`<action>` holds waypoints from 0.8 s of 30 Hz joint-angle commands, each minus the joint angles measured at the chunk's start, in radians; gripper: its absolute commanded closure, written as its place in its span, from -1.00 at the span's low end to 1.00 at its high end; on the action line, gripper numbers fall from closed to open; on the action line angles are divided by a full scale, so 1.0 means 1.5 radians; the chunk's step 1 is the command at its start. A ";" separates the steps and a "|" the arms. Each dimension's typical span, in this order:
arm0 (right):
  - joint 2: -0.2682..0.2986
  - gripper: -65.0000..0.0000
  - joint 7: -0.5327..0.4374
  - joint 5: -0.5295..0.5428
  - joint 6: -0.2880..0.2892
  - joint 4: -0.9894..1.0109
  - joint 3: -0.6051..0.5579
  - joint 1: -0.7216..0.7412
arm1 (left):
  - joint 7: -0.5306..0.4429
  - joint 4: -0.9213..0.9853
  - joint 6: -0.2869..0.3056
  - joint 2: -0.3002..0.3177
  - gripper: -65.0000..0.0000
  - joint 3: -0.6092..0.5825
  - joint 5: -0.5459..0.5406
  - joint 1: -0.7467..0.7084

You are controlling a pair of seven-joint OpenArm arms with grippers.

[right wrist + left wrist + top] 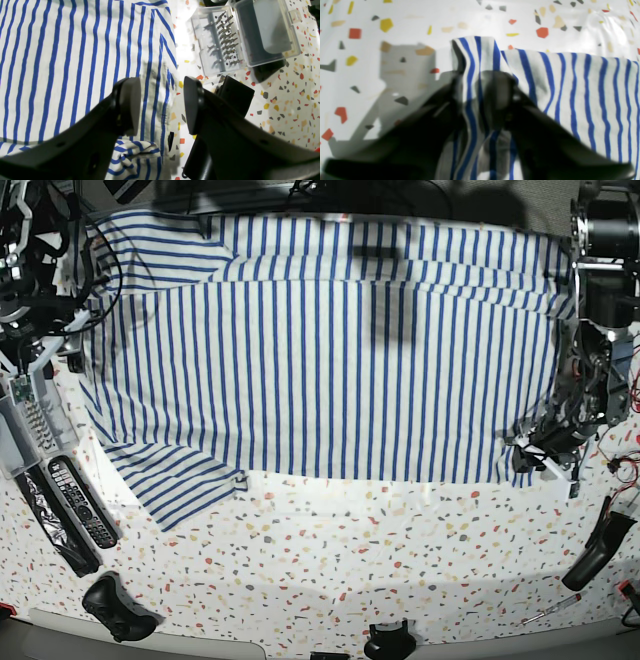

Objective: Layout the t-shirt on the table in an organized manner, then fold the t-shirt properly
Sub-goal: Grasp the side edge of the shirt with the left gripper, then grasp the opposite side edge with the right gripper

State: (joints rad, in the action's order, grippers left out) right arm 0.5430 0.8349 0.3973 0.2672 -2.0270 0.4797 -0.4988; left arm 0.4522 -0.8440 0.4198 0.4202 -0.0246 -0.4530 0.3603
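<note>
Nearest the left wrist camera, the left gripper (483, 82) is seen closing on a bunched corner of the t-shirt (570, 87); a pleat of striped cloth lies between its two dark jaws and stands up from the table (407, 27). In the base view that corner is the near hem corner, on that view's right side. The step in hand is judged to be the laying-out. It would best be done by drawing the corner, once held, outward and toward the near edge, low over the tabletop, until the hem lies straight, with the pinch kept firm so that the cloth does not slip and bunch again.

Closest in the right wrist view, the right gripper (160, 105) is seen with its jaws parted and nothing between them. It hangs over the shirt's side edge, one finger above the stripes and the other above bare table. The fingertips do not touch the cloth.

Farther off, the shirt is spread wide across the far half of the table, with a sleeve (170, 480) lying rumpled at the near corner by the right arm.
</note>
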 commanded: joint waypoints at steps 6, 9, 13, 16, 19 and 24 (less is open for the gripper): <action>0.011 0.16 -0.021 0.003 0.002 -0.010 0.007 0.002 | -0.014 -0.010 0.004 0.008 1.00 0.003 0.031 0.014; 0.011 0.16 -0.056 0.003 0.002 -0.010 0.007 0.002 | -0.023 -0.010 0.004 0.008 1.00 0.003 0.066 0.014; 0.011 0.07 -0.131 0.002 0.006 -0.007 0.007 0.007 | -0.024 -0.010 -0.001 0.008 1.00 0.003 0.075 0.014; 0.011 -0.16 -0.140 0.005 0.041 0.021 0.007 0.044 | -0.026 -0.010 -0.001 0.008 1.00 0.003 0.075 0.015; 0.011 -0.17 -0.138 0.026 0.049 0.074 0.007 0.109 | -0.032 -0.010 -0.001 0.008 1.00 0.003 0.075 0.014; 0.011 -0.17 -0.086 0.112 0.067 0.176 -0.001 0.244 | -0.040 -0.010 -0.001 0.006 1.00 0.003 0.075 0.015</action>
State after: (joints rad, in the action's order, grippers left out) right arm 0.5388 0.7322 0.5575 0.3668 -1.7454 0.4721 -0.1429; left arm 0.3958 -0.8444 0.4187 0.4183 -0.0246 -0.3397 0.3607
